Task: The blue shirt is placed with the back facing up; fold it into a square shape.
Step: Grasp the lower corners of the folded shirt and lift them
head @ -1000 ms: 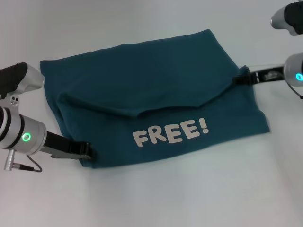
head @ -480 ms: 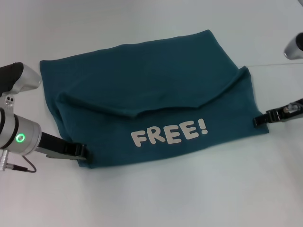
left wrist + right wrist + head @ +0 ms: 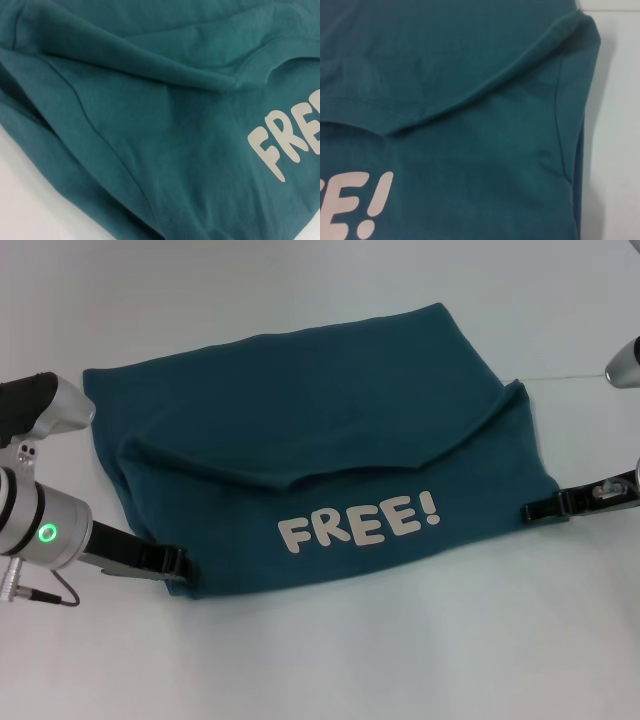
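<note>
White table (image 3: 330,660) fills the whole scene, plain and bare around the cloth. On it lies the blue shirt (image 3: 310,420), already folded into a wide bundle. A flap from the far side hangs over the middle, and the white word "FREE!" (image 3: 358,520) shows on the near part, facing up.

The left gripper (image 3: 178,562) sits low at the near left corner of the shirt, touching the edge of the cloth. I cannot tell if its fingers are pinching the cloth or just resting beside it. The right gripper (image 3: 535,510) sits at the near right edge, right at the hem. Here too I cannot tell if the fingers are closed on the cloth or loose.

I think the step now is to take both near corners and fold the near part over, so the bundle gets closer to a square. To do it well, each gripper should pinch all the layers at its corner, not just the top one. Both arms should lift together and at the same height, so the cloth stays flat and does not twist. The far flap sits loose, so a quick pull could drag it out of place.
</note>
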